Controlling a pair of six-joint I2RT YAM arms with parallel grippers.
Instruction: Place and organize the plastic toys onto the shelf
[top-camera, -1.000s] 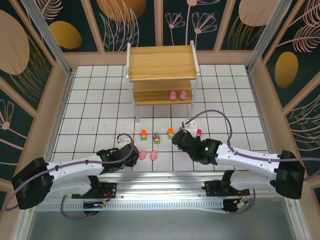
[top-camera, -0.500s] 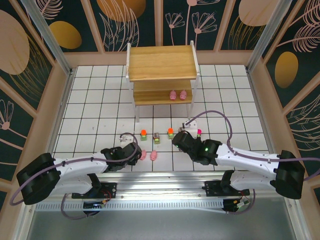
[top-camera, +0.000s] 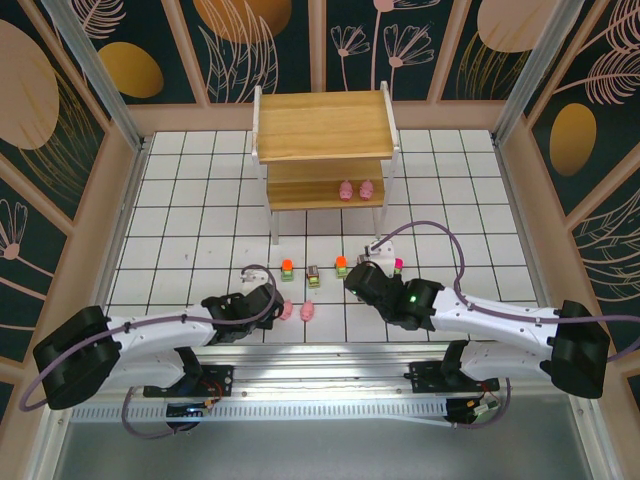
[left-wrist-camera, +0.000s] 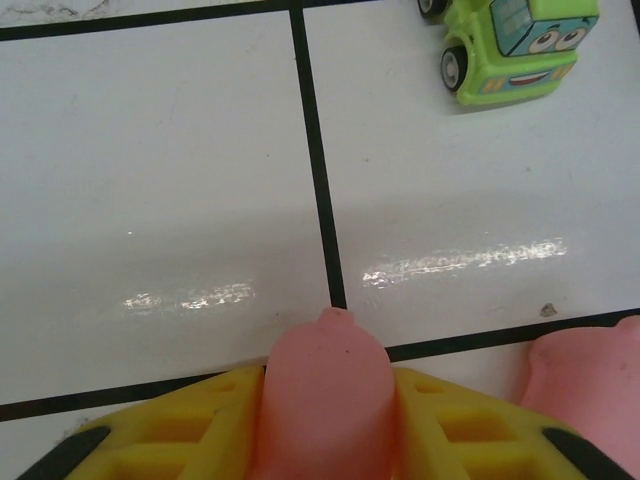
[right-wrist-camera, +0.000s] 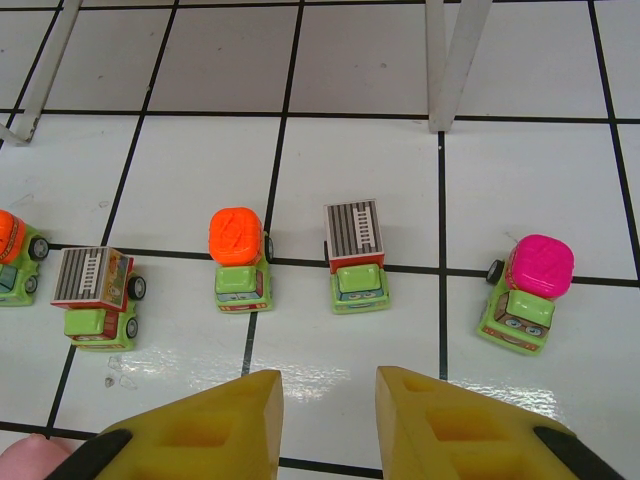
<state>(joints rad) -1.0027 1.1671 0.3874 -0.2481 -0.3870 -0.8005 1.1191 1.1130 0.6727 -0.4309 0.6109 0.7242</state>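
The left gripper (left-wrist-camera: 328, 372) is clenched on a pig (left-wrist-camera: 325, 410). Both yellow pads (left-wrist-camera: 200, 435) press its sides, and its smooth, rounded pink body pokes out ahead of them over a black grid line. A 2nd pig (left-wrist-camera: 590, 385) lies just to its right. Farther ahead and to the right stands a lime truck (left-wrist-camera: 505, 45) with black wheels, blue windows and a cartoon face.

The right gripper (right-wrist-camera: 328, 390) has its jaws drawn nearly together, leaving a narrow gap with nothing in it. Ahead of it, 5 trucks stand in a loose row on the white tiled table (right-wrist-camera: 520, 170), each lime green with a small face toward the camera. From left to right their tops are:
- an orange top (right-wrist-camera: 12, 250), cut by the picture's edge
- a striped grey box (right-wrist-camera: 95, 290)
- an orange drum (right-wrist-camera: 240, 255)
- a striped grey box (right-wrist-camera: 355, 250)
- a magenta drum (right-wrist-camera: 528, 290)

Beyond the row are thin white legs (right-wrist-camera: 455, 60).

From above, the shelf (top-camera: 322, 125) stands at the far middle of the table, with 2 light wooden tiers on a white frame. On the lower tier, 2 shelved pigs (top-camera: 356, 189) sit side by side near the right end.
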